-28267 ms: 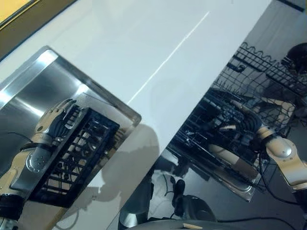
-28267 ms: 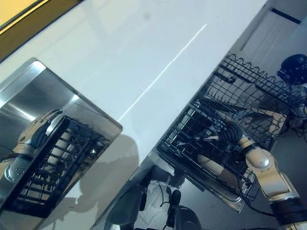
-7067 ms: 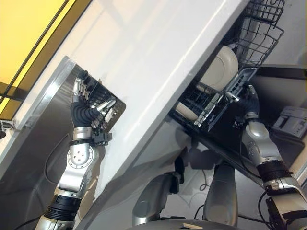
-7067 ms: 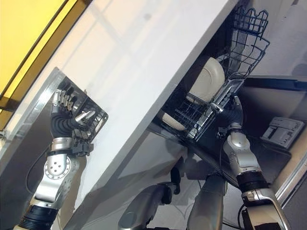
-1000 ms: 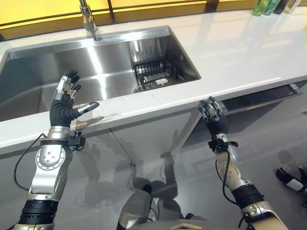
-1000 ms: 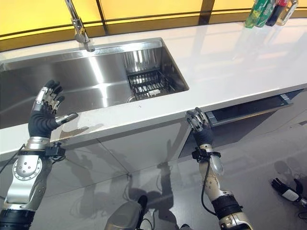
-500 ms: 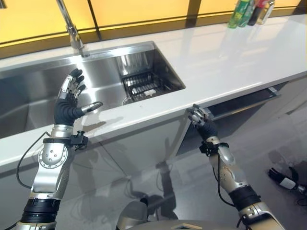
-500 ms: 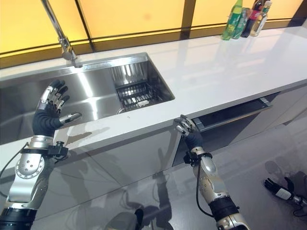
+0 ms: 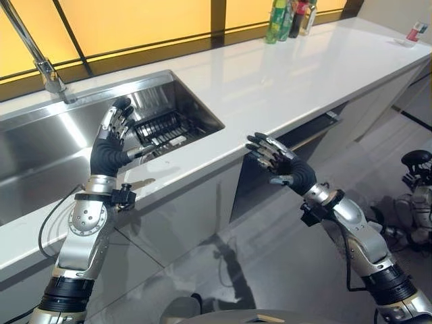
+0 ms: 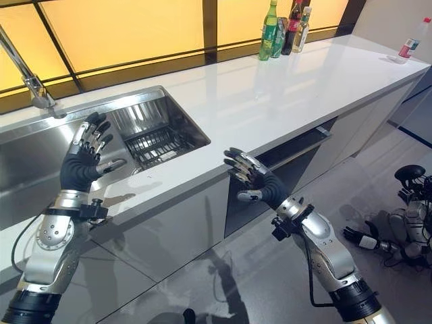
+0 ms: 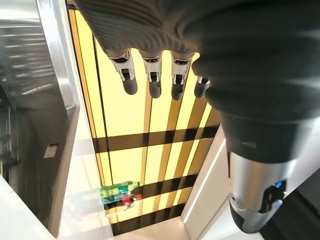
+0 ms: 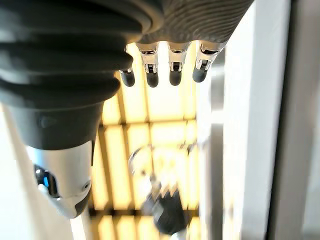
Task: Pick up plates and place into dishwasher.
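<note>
No plate shows in these views. The dishwasher sits under the white counter, its door ajar with a dark gap along the top. My right hand hovers just before the counter's front edge, left of that gap, fingers straight and spread, holding nothing. My left hand is raised above the counter's edge by the steel sink, also open and empty. A black wire rack lies in the sink's right end. In the wrist views the left fingers and right fingers are extended.
A tall faucet stands behind the sink. Several bottles stand at the counter's back, and a small red-capped bottle at its far right end. Dark equipment lies on the grey floor at the right.
The camera has swung, so the whole scene shifted left. My right hand has come off the dishwasher door's top corner and now hovers with spread fingers. The left hand keeps its raised pose.
</note>
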Motion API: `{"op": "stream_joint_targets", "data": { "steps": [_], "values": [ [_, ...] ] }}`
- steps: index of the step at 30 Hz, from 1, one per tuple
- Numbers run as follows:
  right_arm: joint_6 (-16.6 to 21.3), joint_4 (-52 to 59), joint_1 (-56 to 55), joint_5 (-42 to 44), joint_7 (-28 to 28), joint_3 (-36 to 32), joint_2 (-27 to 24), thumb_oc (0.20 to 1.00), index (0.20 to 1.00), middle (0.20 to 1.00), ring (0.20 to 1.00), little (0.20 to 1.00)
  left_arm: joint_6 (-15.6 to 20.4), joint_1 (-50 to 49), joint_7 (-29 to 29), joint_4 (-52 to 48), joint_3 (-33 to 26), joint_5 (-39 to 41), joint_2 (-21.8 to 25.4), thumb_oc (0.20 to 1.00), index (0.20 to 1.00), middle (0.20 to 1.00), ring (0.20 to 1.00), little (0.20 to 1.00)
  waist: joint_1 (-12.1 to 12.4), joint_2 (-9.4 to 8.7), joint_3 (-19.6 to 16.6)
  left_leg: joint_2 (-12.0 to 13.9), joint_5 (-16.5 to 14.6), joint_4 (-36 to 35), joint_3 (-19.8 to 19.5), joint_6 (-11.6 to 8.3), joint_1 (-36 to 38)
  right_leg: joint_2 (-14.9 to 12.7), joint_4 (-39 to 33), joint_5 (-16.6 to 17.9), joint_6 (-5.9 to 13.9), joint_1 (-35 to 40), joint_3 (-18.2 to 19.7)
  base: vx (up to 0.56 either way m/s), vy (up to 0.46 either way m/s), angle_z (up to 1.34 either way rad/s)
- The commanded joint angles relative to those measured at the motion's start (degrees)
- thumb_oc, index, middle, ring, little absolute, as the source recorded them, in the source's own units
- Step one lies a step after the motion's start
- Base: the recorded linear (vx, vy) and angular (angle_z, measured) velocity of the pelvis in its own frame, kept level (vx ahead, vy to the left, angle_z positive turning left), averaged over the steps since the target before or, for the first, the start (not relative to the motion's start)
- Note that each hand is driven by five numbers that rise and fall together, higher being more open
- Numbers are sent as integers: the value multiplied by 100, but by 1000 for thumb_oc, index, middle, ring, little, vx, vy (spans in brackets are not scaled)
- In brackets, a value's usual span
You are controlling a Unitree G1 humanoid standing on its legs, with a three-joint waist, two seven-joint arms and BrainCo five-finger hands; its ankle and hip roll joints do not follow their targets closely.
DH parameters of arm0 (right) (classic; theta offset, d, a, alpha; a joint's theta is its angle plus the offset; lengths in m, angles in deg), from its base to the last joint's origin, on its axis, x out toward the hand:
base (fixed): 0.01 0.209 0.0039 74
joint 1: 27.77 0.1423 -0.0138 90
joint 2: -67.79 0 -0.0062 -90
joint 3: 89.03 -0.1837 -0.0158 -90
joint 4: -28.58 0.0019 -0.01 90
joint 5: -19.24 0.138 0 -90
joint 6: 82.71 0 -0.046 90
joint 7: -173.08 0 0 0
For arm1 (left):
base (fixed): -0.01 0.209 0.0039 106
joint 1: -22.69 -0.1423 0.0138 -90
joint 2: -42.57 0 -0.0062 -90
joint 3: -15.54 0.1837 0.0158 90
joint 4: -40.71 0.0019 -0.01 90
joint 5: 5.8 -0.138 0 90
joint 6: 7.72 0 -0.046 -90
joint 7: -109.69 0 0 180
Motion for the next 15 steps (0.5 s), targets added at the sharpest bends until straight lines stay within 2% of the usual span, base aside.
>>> {"op": "stream_joint_targets", "data": {
  "steps": [1,2,3,5,9,12,15],
  "values": [
    [496,366,392,683,67,-257,171,1000,1000,1000,1000,1000,278,240,203,-117,-4,194,47,1000,1000,1000,1000,1000,113,-99,-306,-125,-277,-280,-575,261,186,-392,-127,1708,157,-749,213,6,11,9],
    [724,418,380,716,69,-299,223,1000,1000,1000,1000,1000,287,212,241,-105,-20,214,18,1000,1000,1000,1000,1000,107,-87,-320,-128,-269,-285,-596,272,187,-336,-96,1630,132,-726,251,8,18,11],
    [781,473,373,707,53,-326,282,1000,1000,1000,1000,1000,301,194,265,-88,-27,221,-9,1000,1000,1000,1000,1000,101,-75,-334,-130,-263,-296,-613,282,188,-280,-77,1569,110,-707,285,14,28,9],
    [1170,633,348,420,-295,-453,502,1000,1000,1000,1000,1000,296,211,284,-40,-19,330,-87,1000,1000,1000,1000,1000,34,-25,-407,-157,-235,-327,-695,332,180,44,0,1253,20,-619,513,51,49,17],
    [1313,554,320,-47,-1093,-604,728,1000,1000,1000,1000,1000,393,280,103,-87,140,179,-264,1000,1000,1000,1000,1000,-58,14,-511,-146,-182,-342,-812,299,170,402,-411,952,-90,-428,853,105,-24,30],
    [1389,500,273,-630,-1879,-547,860,1000,1000,1000,1000,1000,388,377,-231,-118,340,109,-520,1000,1000,1000,1000,1000,-173,61,-563,-95,-157,-306,-938,266,119,675,-340,721,-159,-439,1323,126,-78,51],
    [1298,436,304,-1045,-2355,-511,837,1000,1000,1000,1000,1000,358,322,-549,-191,437,-85,-739,1000,1000,1000,1000,1000,-145,76,-574,-23,-97,-296,-1014,163,78,729,-316,607,-265,-409,1177,83,-130,77]
  ]
}}
